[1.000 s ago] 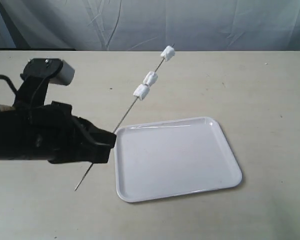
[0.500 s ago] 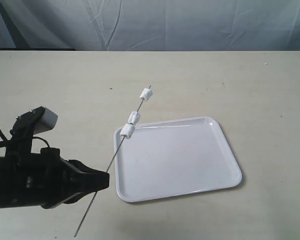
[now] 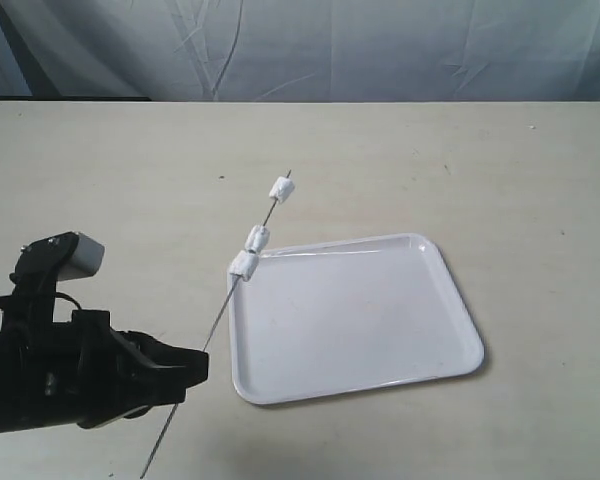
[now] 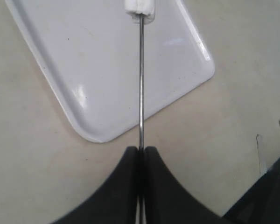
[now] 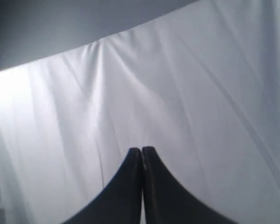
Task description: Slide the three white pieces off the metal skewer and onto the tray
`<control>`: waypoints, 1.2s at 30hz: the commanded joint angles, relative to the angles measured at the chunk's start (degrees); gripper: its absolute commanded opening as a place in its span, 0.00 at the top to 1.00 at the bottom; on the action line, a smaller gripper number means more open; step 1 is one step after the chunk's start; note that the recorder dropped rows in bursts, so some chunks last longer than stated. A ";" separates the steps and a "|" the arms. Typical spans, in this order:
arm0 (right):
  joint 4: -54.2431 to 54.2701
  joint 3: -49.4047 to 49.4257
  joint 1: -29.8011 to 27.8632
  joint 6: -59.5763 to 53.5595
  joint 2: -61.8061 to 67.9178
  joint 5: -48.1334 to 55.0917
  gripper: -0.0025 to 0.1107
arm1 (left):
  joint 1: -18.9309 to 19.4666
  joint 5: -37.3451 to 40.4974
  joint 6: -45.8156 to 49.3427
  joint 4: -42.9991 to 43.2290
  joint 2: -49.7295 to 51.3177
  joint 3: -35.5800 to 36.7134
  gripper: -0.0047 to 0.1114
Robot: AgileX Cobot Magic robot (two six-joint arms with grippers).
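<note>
My left gripper (image 3: 202, 362) is shut on the thin metal skewer (image 3: 220, 311), which slants up and away from the black arm at the lower left. Three white pieces sit on the rod: one (image 3: 280, 189) near its tip, and two close together (image 3: 257, 238) (image 3: 243, 265) over the tray's far-left corner. The white tray (image 3: 435, 345) lies flat on the table to the right. In the left wrist view the skewer (image 4: 141, 84) runs from my gripper (image 4: 141, 149) across the tray (image 4: 74, 56) to one white piece (image 4: 140, 8). My right gripper (image 5: 141, 149) is shut with nothing in it, facing a white cloth.
The beige table (image 3: 500, 160) stretches around the tray. A wrinkled pale cloth backdrop (image 3: 380, 45) hangs behind the table's far edge. The left arm's camera housing (image 3: 75, 255) sticks up at the lower left.
The left arm has pulled back toward the lower left and lowered, carrying the skewer with it. The three pieces have come down and nearer, now by the tray's left corner.
</note>
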 commanded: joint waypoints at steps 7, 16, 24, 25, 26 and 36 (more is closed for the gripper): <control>-37.46 -17.49 0.32 34.51 20.54 16.52 0.98 | -0.14 5.18 0.81 -0.71 5.10 0.12 0.96; -71.48 -29.83 5.10 77.49 57.91 7.82 0.98 | -0.14 4.96 1.83 -0.71 9.24 -0.27 0.96; -93.47 -38.77 7.66 104.53 88.30 -2.03 0.98 | -0.14 3.28 1.68 -0.71 9.24 -2.51 0.96; -93.47 -38.77 7.66 104.53 90.55 -0.77 0.98 | -0.14 3.28 1.99 -0.71 9.24 -2.54 0.96; -93.47 -38.66 7.66 104.53 92.51 0.48 0.98 | -0.14 3.28 2.58 -0.71 9.24 -2.54 0.96; -93.47 -37.80 7.55 95.46 97.06 24.67 0.98 | -0.14 6.11 3.62 -0.71 9.24 -2.77 0.96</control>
